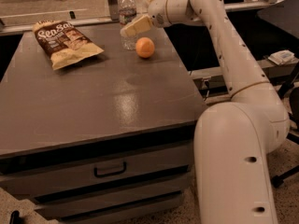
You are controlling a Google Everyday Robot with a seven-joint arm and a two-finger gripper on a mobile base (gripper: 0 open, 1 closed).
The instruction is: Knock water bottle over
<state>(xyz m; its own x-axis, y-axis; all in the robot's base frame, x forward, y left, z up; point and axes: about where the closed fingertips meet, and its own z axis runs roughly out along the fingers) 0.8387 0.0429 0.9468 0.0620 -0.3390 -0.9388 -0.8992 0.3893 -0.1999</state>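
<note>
The water bottle (pixel 126 13) stands upright at the far edge of the grey cabinet top (pixel 93 92), clear and ribbed with a white cap. My gripper (pixel 132 28) reaches in from the right on the white arm. Its pale fingers lie across the bottle's lower half, in front of it and seemingly touching it. An orange (pixel 145 47) sits just right of the bottle, below the gripper's wrist.
A brown and yellow chip bag (pixel 64 43) lies at the back left of the cabinet top. The cabinet has drawers at the front (pixel 110 169). A window ledge (pixel 56 22) runs behind the bottle. My white base (pixel 238 167) stands at the right.
</note>
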